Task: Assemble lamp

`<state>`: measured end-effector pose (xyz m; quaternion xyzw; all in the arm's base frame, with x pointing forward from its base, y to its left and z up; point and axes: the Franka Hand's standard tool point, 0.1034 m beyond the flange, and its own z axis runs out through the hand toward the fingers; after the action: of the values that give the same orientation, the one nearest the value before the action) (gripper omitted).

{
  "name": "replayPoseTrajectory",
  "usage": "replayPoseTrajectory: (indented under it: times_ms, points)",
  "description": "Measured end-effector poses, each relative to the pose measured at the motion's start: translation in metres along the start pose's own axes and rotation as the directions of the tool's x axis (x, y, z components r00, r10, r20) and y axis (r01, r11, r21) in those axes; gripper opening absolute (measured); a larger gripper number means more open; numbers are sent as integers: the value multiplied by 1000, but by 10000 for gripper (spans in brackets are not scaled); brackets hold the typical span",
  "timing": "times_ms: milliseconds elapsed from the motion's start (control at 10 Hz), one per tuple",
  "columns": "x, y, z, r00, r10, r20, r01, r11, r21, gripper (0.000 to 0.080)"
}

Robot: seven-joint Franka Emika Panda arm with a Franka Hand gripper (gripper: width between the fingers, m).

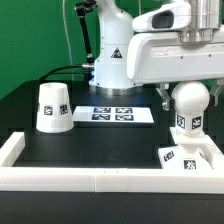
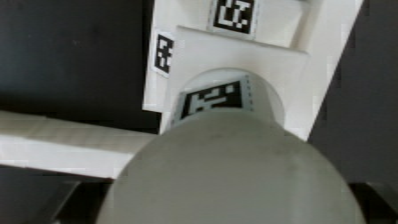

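The white bulb (image 1: 188, 104) stands upright on the flat square base (image 1: 196, 158) at the exterior view's right, its tagged neck down on the base. My gripper (image 1: 188, 92) reaches down from above and is shut on the bulb's round head. In the wrist view the bulb (image 2: 222, 165) fills the middle, with the gripper (image 2: 222, 205) at its sides and the tagged base (image 2: 267, 55) beyond it. The truncated-cone shade (image 1: 52, 107) stands alone on the black table at the exterior view's left, far from the gripper.
The marker board (image 1: 112, 114) lies flat at the middle back, in front of the arm's pedestal (image 1: 110, 65). A low white wall (image 1: 70, 177) runs along the table's front and left edges; the base lies close to it.
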<state>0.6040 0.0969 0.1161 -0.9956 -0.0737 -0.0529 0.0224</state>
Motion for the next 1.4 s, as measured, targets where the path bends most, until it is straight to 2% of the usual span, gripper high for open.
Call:
replayPoseTrajectory:
  times_ms: [200,500,600,800,1000,1100,1300,1400]
  points:
    - [0,1,0,993,116,0,-116,993,0,579]
    - [-6,-1,1,916,400,18,-401,916,17,579]
    - [-6,-2,2,857,514,33,-515,857,37,579]
    - [-7,-2,2,768,638,54,-640,767,52,579]
    - [-7,-7,4,581,809,94,-814,579,44,579]
    - [-7,-9,5,535,839,101,-844,534,40,579]
    - [-7,-12,5,325,936,138,-946,324,31,579]
    - [-7,-12,5,289,946,145,-957,288,28,579]
